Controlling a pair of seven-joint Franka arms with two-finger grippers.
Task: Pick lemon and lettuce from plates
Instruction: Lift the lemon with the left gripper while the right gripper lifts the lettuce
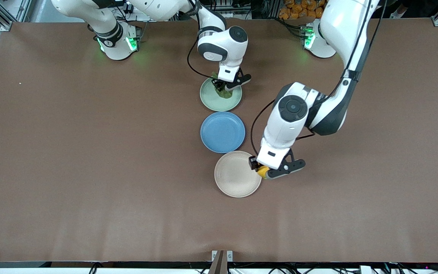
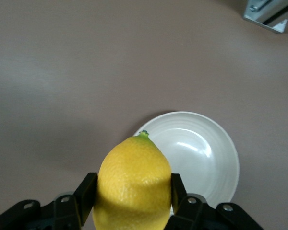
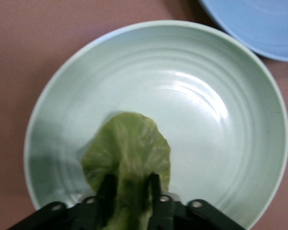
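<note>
The yellow lemon (image 1: 262,172) (image 2: 134,182) is held in my left gripper (image 1: 261,169) (image 2: 132,191), whose black fingers press on its two sides. It hangs by the rim of the beige plate (image 1: 234,179) (image 2: 206,153), at the side toward the left arm's end of the table; that plate holds nothing. My right gripper (image 1: 221,86) (image 3: 129,187) is down over the mint green plate (image 1: 211,99) (image 3: 206,96). Its fingers are closing on the stem end of the green lettuce (image 1: 225,93) (image 3: 129,148). The leaf's broad end spreads over the plate's floor.
A blue plate (image 1: 222,132) (image 3: 259,24) lies between the other two, with nothing on it. The three plates form a close row down the middle of the brown table (image 1: 89,152).
</note>
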